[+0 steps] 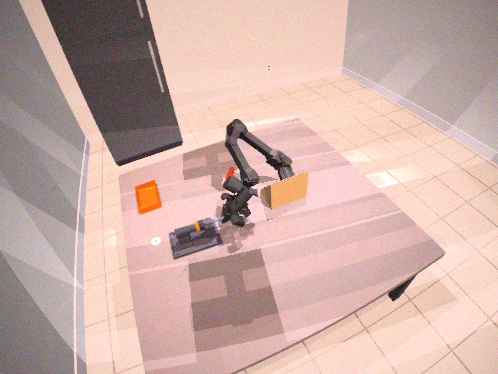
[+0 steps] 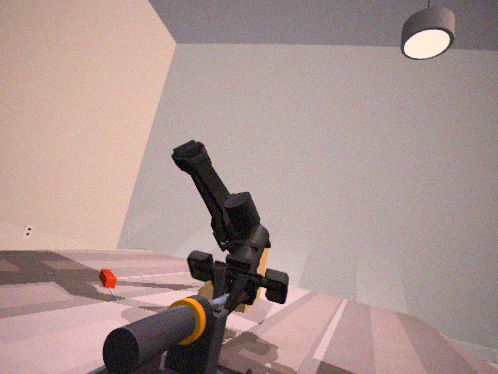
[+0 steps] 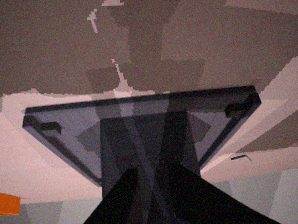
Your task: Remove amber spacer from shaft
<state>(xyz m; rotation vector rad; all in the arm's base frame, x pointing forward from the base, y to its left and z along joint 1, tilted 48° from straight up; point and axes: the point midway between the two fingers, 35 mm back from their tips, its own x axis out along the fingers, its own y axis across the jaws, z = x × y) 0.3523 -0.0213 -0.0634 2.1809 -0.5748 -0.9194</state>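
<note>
Gripping the shaft [image 1: 217, 220] [image 2: 220, 300], the fingers [image 1: 226, 218] [image 2: 231, 299] are closed on its end, just beyond the housing [image 1: 192, 229] [image 2: 157, 332]. The amber spacer [image 1: 198, 226] [image 2: 199, 320] is seen well clear of the fingers, above the desk [image 1: 330, 260] [image 2: 280, 345], between them and the big cylinder's far end.

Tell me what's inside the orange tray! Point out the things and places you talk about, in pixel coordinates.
I can see the orange tray's [image 1: 148, 197] flat orange bottom, with nothing lying on it. That's from the top view. The wrist view catches only a corner of something orange, so it doesn't show the inside. Whatever is underneath the tray is covered.
</note>
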